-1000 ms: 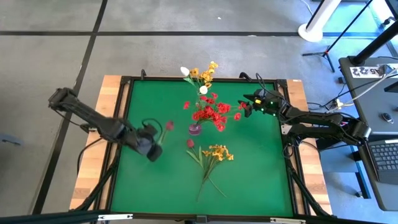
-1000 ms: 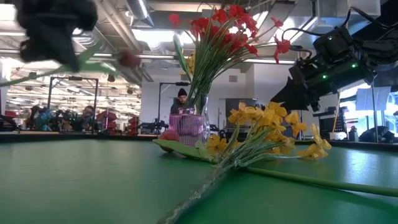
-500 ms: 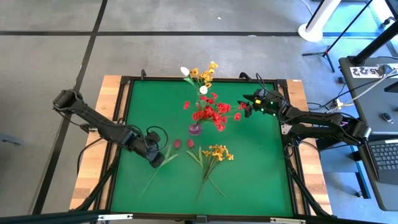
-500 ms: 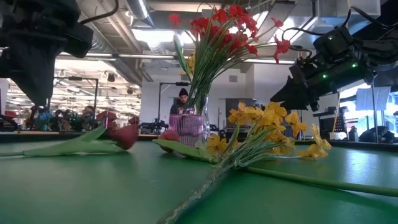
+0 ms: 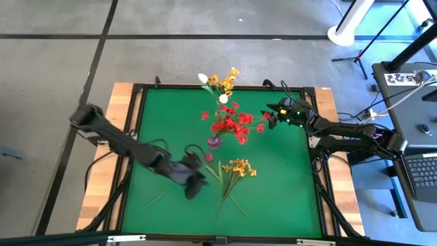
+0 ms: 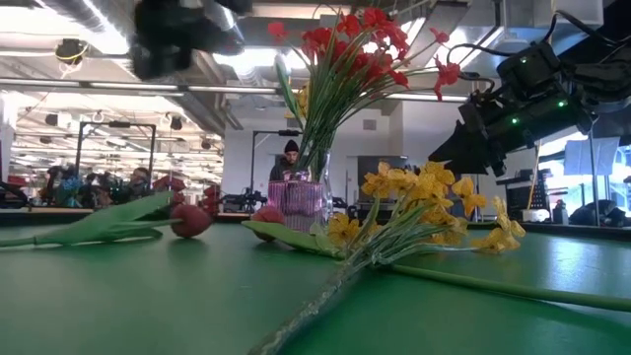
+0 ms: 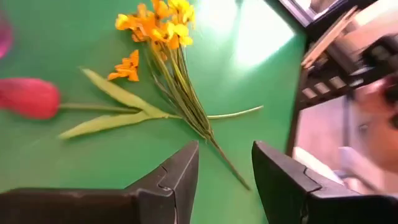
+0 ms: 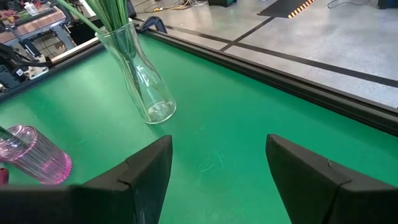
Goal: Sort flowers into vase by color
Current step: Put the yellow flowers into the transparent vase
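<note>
Where yellow flowers [image 7: 155, 25] lie, left tool [image 7: 225, 171] above.

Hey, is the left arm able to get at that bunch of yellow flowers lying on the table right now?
Probably yes. The left pincer is open and empty, right beside the yellow bunch, which lies flat on the green table with nothing between them. Two dark red buds lie nearby.

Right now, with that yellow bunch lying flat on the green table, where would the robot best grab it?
Probably on the bare green stems just below the blossoms of the yellow bunch, coming straight down from above. The stems lie flat and gathered together there, while the blossoms spread wide. The left hand, open, is close to it.
</note>
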Controlling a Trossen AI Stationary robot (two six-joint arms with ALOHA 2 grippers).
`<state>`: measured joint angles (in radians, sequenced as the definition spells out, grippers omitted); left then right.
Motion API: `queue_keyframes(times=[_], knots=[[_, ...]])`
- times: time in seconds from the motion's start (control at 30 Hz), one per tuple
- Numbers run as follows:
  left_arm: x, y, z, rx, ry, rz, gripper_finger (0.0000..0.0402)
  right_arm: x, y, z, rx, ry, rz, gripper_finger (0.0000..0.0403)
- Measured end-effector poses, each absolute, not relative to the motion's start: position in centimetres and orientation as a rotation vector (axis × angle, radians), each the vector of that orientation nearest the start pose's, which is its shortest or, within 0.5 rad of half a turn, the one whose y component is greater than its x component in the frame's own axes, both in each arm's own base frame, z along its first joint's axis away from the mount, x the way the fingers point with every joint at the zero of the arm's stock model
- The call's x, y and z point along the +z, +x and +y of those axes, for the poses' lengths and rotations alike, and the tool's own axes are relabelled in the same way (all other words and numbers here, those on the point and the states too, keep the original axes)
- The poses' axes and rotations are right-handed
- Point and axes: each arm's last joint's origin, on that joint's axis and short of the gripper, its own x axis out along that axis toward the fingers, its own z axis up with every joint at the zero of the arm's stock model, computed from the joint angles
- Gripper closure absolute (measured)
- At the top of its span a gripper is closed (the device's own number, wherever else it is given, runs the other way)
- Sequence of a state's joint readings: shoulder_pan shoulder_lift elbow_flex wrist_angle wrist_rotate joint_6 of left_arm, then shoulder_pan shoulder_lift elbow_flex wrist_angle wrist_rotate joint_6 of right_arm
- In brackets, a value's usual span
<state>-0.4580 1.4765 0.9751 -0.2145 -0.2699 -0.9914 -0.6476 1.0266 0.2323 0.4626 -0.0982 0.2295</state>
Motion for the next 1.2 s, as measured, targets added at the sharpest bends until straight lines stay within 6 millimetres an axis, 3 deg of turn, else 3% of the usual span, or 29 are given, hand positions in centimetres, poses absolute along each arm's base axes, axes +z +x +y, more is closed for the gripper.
queue_keyframes(times=[0.27, 0.4, 0.6, 1.2], knots=[[19.8, 36.2, -15.4, 0.180, -0.530, 0.792, 0.0257, 16.5, 15.3, -11.2, -0.568, 0.345, 0.251, 0.0146], [18.3, 38.8, -15.5, 0.207, -0.492, 0.836, 0.0257, 16.5, 15.3, -11.1, -0.544, 0.349, 0.252, 0.0146], [15.6, 39.9, -15.1, 0.303, -0.455, 0.972, 0.0257, 16.5, 15.3, -11.0, -0.526, 0.353, 0.254, 0.0146], [13.5, 41.0, -14.7, 0.323, -0.503, 0.970, 0.0268, 16.4, 15.3, -11.0, -0.528, 0.362, 0.268, 0.0146]])
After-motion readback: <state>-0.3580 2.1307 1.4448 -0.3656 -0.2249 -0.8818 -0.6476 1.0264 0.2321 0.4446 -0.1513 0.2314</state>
